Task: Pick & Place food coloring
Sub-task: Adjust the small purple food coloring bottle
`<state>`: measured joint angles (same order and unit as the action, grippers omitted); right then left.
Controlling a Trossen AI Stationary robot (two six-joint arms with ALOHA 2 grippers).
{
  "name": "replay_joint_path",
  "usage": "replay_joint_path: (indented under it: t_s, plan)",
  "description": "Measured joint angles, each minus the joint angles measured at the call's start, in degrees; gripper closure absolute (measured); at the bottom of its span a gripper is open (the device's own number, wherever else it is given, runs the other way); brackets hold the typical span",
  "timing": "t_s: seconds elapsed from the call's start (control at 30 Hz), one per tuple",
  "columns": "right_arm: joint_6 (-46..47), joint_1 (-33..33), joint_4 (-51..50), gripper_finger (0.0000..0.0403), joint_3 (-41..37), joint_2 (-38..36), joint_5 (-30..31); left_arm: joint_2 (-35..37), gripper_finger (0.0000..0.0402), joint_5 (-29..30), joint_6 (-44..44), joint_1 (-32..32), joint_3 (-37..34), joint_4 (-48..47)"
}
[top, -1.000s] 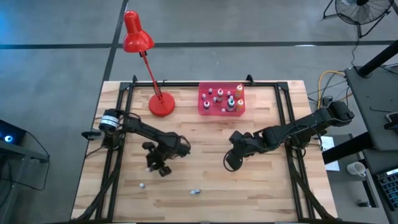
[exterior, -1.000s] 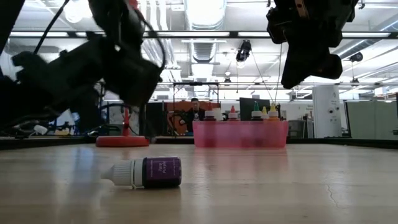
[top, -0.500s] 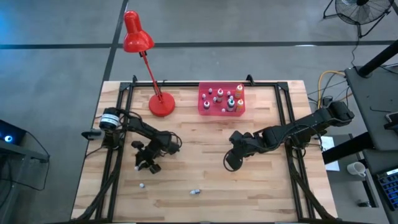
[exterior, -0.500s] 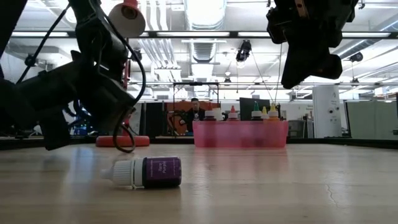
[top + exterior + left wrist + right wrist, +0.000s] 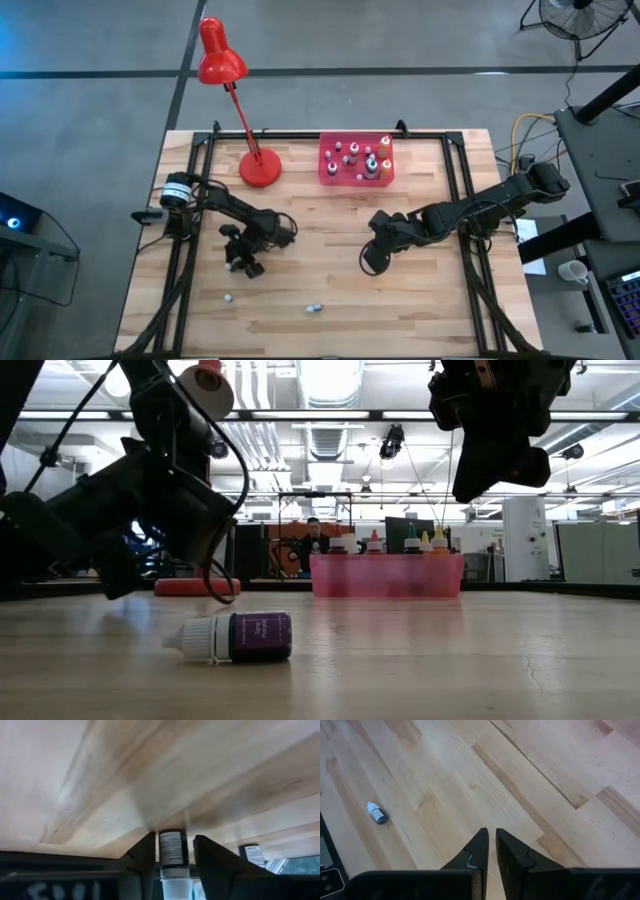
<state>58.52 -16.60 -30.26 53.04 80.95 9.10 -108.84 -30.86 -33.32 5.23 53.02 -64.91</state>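
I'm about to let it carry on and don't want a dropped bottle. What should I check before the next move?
1. Bottle sits in the left gripper: ok. Firm hold: cannot tell.
2. Right gripper shut, empty, raised over mid-table: ok.
3. Pink tray unobstructed, lamp base beside it but apart: ok.
4. All bottles collected: not ok. A purple-labelled bottle lies on its side, and a small white bottle lies near the front edge.

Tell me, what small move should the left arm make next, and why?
Probably open the left tool a little more and back away from the dark bottle: it sits between the fingers with a thin gap on each side, far from the pink tray.
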Motion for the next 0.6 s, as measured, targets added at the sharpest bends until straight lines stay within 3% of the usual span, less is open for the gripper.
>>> replay_joint_path:
  t_s: [0.27,0.6]
  plan:
    - [-0.22,0.0,-1.42,0.0374,-0.02,0.0,-0.02,0.0,0.0257,2.21,0.46,-0.19,3.14,-0.08]
    - [-0.51,0.0,-3.82,0.0374,-0.02,0.0,-0.02,0.0,0.0254,19.08,11.69,0.6,17.55,3.18]
